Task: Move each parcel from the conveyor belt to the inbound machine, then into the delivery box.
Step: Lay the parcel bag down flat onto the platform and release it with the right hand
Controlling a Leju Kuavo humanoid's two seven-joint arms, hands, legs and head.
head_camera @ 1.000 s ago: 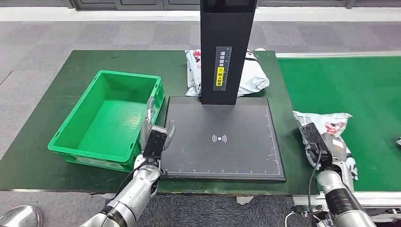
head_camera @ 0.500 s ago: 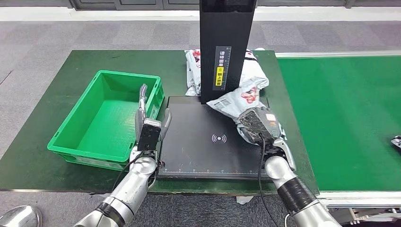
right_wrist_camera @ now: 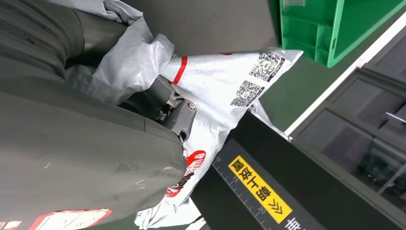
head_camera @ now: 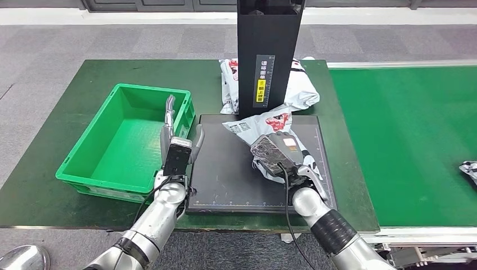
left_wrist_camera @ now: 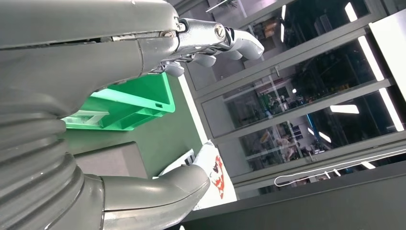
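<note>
From the head view I see my right hand [head_camera: 279, 160] over the flat black scanning plate of the inbound machine [head_camera: 225, 174], fingers closed around a crumpled white-grey plastic mailer parcel [head_camera: 260, 125]. The hand's back and the wrist camera cover most of the parcel; its wrinkled far end, with printed codes and red marks, sticks out toward the machine's black upright column [head_camera: 269, 62], and its right side shows too. I cannot tell whether the parcel touches the plate or hangs just above it. In the right wrist view the glossy film bunches up between the dark fingers [right_wrist_camera: 174, 108], and the flat end carries two square codes and a red stripe.

A second white plastic parcel [head_camera: 298, 90] lies behind the column, which hides its middle. At the far right picture edge a scrap of another pale parcel [head_camera: 468, 169] on the green conveyor belt [head_camera: 405, 124] is cut off.

My left hand [head_camera: 179, 140] stands upright between the plate and the green ribbed plastic crate [head_camera: 95, 163], fingers spread and holding nothing; in the left wrist view the silver fingers [left_wrist_camera: 225, 40] are apart and slightly bent.
</note>
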